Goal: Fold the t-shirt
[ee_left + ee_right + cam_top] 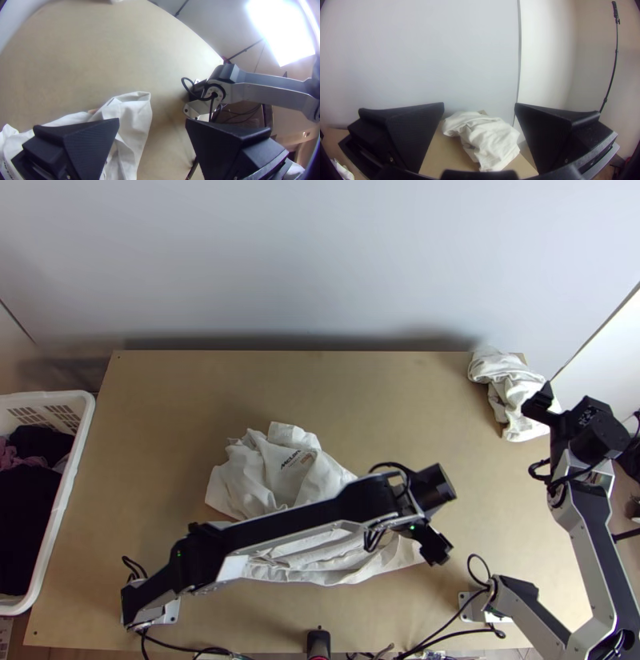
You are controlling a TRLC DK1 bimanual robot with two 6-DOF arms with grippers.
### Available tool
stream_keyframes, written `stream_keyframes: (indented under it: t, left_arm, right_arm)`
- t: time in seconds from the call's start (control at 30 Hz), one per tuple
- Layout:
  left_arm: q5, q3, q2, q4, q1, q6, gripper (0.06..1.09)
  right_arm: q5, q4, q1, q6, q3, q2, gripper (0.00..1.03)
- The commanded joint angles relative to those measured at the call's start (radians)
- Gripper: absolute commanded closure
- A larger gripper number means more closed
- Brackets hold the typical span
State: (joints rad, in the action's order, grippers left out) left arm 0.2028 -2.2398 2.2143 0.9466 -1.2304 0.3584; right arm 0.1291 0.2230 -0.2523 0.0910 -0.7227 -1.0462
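Note:
A white t-shirt (298, 472) with small print lies bunched and wrinkled on the table's near middle, partly hidden under the left arm. My left gripper (436, 546) is over the shirt's right end. In the left wrist view, my left gripper (152, 121) stands open, and a flap of the shirt (133, 110) shows beyond one finger. At the table's right side is my right gripper (552, 408), beside a second bunched white cloth (512, 390). The right wrist view has my right gripper (479, 105) open, with that white cloth (486, 136) farther off between its fingers, untouched.
A white basket (60, 500) of dark clothes stands at the left edge. A pale wall rises behind the table (184, 396). Cables (448, 634) run along the near edge by the right arm's base, and a black device (318, 642) stands at the near middle.

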Motion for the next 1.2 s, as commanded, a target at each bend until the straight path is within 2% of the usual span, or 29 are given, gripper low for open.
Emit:
stream_keyframes:
  t: [0.0, 0.07, 0.13, 0.27, 0.5, 0.67, 0.93, 1.07, 1.17]
  left_arm:
    - [-0.009, 0.014, -0.107, 0.066, 0.052, -0.024, 0.1]
    - [-0.042, 0.037, -0.159, 0.07, 0.088, -0.045, 0.1]
    - [-0.114, 0.039, -0.199, 0.093, 0.135, -0.061, 0.1]
    - [-0.16, 0.123, -0.312, 0.112, 0.258, -0.07, 0.1]
    - [-0.163, 0.249, -0.455, 0.096, 0.525, -0.075, 0.1]
    - [-0.177, 0.414, -0.567, 0.081, 0.677, -0.096, 0.1]
    - [-0.204, 0.651, -0.679, 0.077, 0.856, -0.105, 0.1]
    - [-0.203, 0.721, -0.722, 0.061, 0.95, -0.161, 0.1]
    - [-0.192, 0.724, -0.72, 0.058, 1.039, -0.216, 0.1]
  right_arm:
    - [-0.019, 0.001, 0.059, 0.007, -0.03, -0.054, 0.05]
    - [-0.019, 0.001, 0.082, 0.013, -0.044, -0.086, 0.05]
    - [-0.019, 0.001, 0.111, 0.026, -0.067, -0.124, 0.05]
    - [-0.026, -0.017, 0.185, 0.058, -0.132, -0.183, 0.05]
    - [-0.029, -0.113, 0.404, 0.047, -0.224, -0.285, 0.05]
    - [-0.082, -0.192, 0.536, 0.041, -0.279, -0.342, 0.05]
    - [-0.164, -0.221, 0.693, 0.062, -0.333, -0.469, 0.05]
    - [-0.167, -0.257, 0.762, 0.078, -0.435, -0.566, 0.05]
    - [-0.169, -0.344, 0.8, 0.102, -0.567, -0.65, 0.05]
